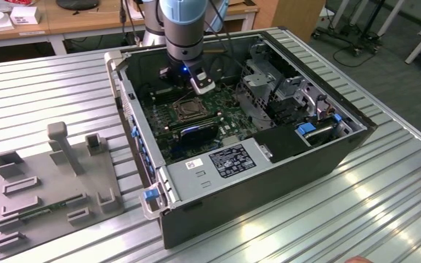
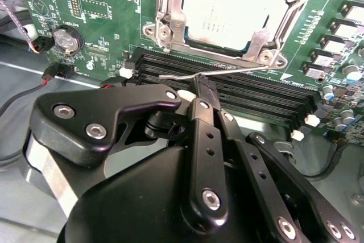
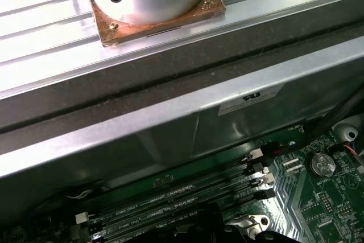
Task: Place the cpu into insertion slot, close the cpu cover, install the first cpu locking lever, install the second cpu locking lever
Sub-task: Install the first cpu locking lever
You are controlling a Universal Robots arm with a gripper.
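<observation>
Tightly, hand [image 2: 201, 90] shut near lever [image 2: 239, 71], beside insertion slot [image 2: 163, 29]

cpu [image 2: 227, 9]: pale matt metal | locking lever [image 2: 239, 70]: shiny wire | claw [image 2: 202, 88]: matt black

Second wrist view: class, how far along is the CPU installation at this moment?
Done: the cpu sits in the insertion slot, with the cpu cover lying over it. In hand: the claw is at a thin locking lever sticking out over the memory slots. Left: that lever is not yet latched.
</observation>
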